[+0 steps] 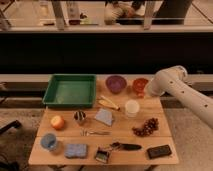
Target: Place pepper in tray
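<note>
Light, smooth and easily bruised, the pepper (pixel 141 94), seemingly the reddish sliver just near the orange bowl (pixel 139 83) at far right, wants a gentle mid-body pinch from the hand (pixel 145 91) beside it, whose state I cannot tell.

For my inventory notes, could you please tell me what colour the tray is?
The tray is green, camera view; the gripper is by the orange-red bowl.
</note>
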Motion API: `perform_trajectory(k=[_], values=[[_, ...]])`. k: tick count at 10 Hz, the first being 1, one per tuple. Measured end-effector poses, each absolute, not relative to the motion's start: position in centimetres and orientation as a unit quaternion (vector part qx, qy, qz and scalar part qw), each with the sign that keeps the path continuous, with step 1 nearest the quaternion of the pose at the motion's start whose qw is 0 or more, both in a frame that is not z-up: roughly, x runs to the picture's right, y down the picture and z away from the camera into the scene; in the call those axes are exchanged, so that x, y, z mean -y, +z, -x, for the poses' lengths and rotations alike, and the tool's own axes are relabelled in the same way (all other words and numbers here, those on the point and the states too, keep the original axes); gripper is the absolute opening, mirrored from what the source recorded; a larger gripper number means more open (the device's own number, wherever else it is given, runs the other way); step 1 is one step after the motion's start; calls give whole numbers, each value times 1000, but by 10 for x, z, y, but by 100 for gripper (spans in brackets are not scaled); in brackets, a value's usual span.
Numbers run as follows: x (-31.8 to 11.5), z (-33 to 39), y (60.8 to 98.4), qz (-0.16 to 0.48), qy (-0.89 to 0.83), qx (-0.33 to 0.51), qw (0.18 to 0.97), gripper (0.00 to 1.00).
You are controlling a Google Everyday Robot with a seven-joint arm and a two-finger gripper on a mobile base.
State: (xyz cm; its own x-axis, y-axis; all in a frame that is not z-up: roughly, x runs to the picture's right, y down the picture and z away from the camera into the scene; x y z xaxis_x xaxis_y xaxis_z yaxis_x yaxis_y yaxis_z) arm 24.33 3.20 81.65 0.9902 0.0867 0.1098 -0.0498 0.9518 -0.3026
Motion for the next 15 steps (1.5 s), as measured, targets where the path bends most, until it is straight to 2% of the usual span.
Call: perform_trajectory(k=[4,11,15], values=[[-77,-180,787,184,2,118,976,0],[-123,-30,732,182,-126,202,954,0],[-144,52,720,204,-190,239,930,0]])
